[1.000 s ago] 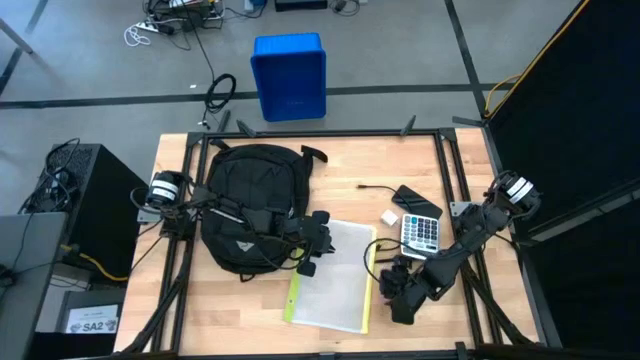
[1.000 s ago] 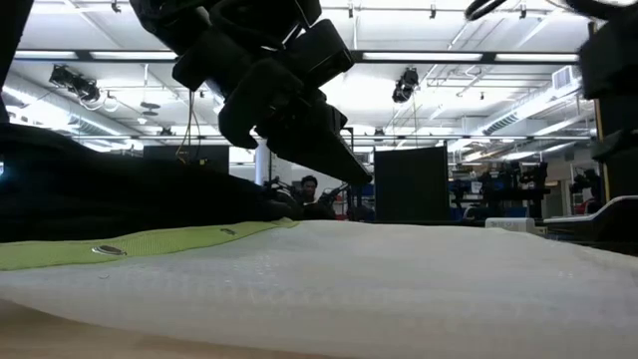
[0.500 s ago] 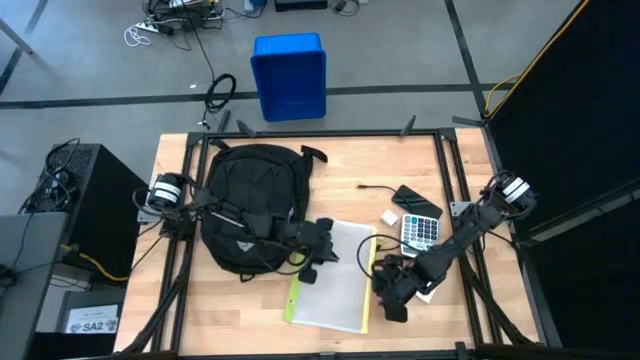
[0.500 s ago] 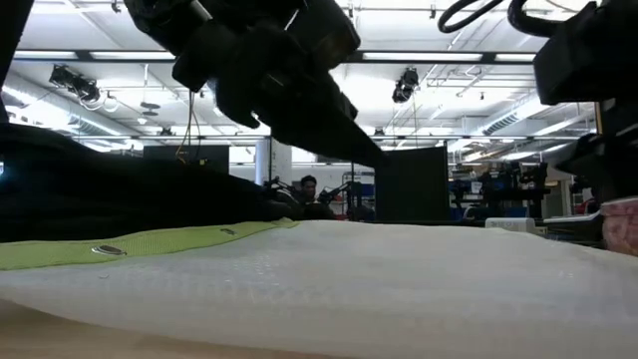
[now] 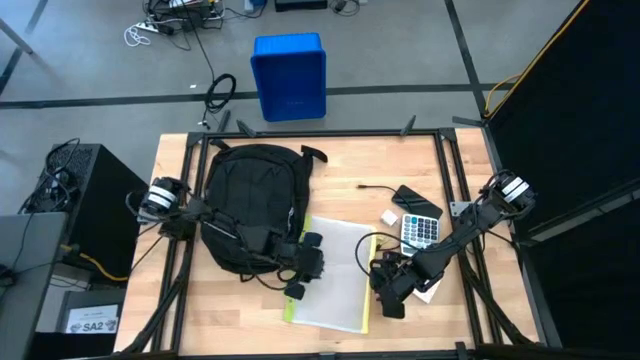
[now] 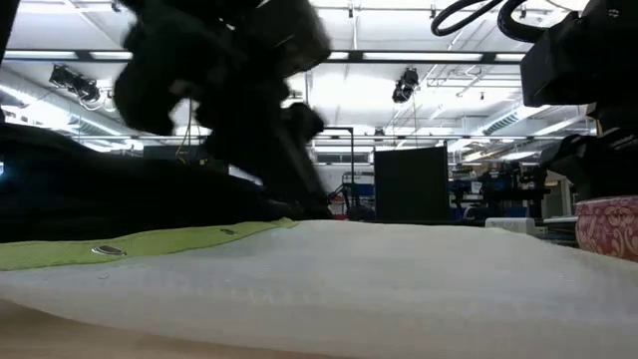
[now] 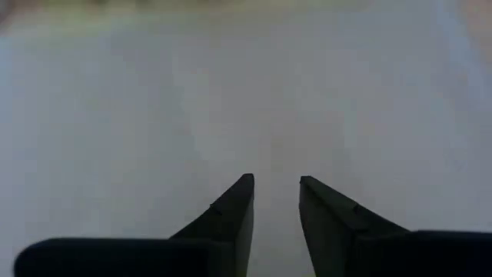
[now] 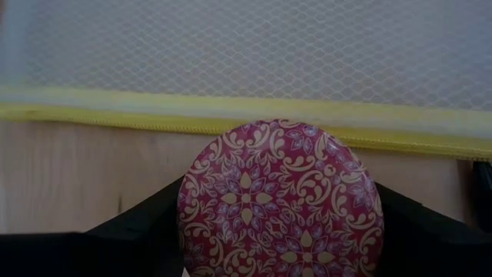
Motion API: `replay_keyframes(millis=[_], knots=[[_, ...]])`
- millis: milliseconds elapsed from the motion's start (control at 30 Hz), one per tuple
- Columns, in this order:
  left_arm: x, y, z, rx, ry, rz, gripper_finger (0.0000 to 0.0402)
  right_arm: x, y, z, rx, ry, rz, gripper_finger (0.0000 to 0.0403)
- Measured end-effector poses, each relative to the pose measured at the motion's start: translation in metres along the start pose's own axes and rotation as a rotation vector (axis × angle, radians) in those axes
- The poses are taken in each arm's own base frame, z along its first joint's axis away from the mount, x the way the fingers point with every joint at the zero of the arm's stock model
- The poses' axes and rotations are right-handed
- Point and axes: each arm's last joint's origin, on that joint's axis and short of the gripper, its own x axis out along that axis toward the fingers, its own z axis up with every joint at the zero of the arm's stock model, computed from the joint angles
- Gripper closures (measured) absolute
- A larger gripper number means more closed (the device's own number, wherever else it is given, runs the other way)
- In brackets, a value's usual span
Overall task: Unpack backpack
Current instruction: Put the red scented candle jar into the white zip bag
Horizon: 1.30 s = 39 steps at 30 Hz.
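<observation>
Moved over the mesh pouch [image 5: 335, 275], left hand [image 7: 275, 192] slightly parted, empty; right hand [image 8: 280, 258], fingertips hidden, grips patterned tin [image 8: 280, 211].

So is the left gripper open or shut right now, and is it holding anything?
Open and empty. The left gripper shows a narrow gap between its fingertips, nothing in it, over the mesh pouch.

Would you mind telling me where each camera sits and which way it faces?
High: overhead, straight down on backpack, both arms.
Low: table height, level across the mesh pouch; arms drop from above.
Left wrist: over the pouch, left gripper slightly parted.
Right wrist: facing the pouch's yellow zip edge, right gripper holding a patterned red tin.
Shared: all four show the pouch.
</observation>
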Motion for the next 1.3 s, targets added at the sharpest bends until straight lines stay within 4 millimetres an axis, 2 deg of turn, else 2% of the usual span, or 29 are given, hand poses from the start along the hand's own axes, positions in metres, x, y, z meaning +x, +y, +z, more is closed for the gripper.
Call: replay_keyframes(millis=[133, 233, 367, 467, 567, 700, 967, 1067, 1200, 1300], knots=[[-0.019, -0.032, 0.001, -0.062, 0.131, 0.001, 0.0325, 0.0, 0.0, 0.0, -0.004, 0.001, -0.003, 0.0137], [-0.023, -0.061, 0.001, -0.063, 0.123, -0.074, 0.0335, 0.0, -0.001, 0.0, -0.008, 0.001, -0.005, 0.0137], [-0.015, -0.093, -0.006, -0.066, 0.122, -0.145, 0.0344, 0.0, -0.002, 0.001, -0.009, -0.007, -0.014, 0.0137], [-0.001, -0.102, -0.014, -0.06, 0.142, -0.149, 0.0346, 0.0, -0.002, 0.001, -0.011, -0.011, -0.018, 0.0137], [0.01, -0.101, -0.022, -0.061, 0.181, -0.135, 0.0347, 0.0, -0.002, 0.001, -0.009, -0.01, -0.018, 0.0137], [0.012, -0.086, -0.028, -0.079, 0.271, -0.051, 0.0347, 0.0, 0.001, -0.001, -0.012, -0.008, -0.012, 0.0137], [0.001, -0.044, -0.037, 0.02, 0.37, 0.379, 0.0349, -0.001, 0.002, -0.002, -0.016, -0.008, 0.001, 0.0137], [-0.004, -0.03, -0.038, 0.022, 0.402, 0.481, 0.0349, -0.001, 0.003, -0.001, -0.014, -0.013, 0.009, 0.0137], [-0.002, -0.023, -0.029, -0.021, 0.324, 0.478, 0.0349, -0.001, 0.003, -0.001, -0.014, -0.013, 0.012, 0.0137], [0.0, -0.027, -0.009, -0.011, 0.191, 0.447, 0.0349, -0.001, 0.003, -0.001, -0.013, -0.017, 0.008, 0.0137]])
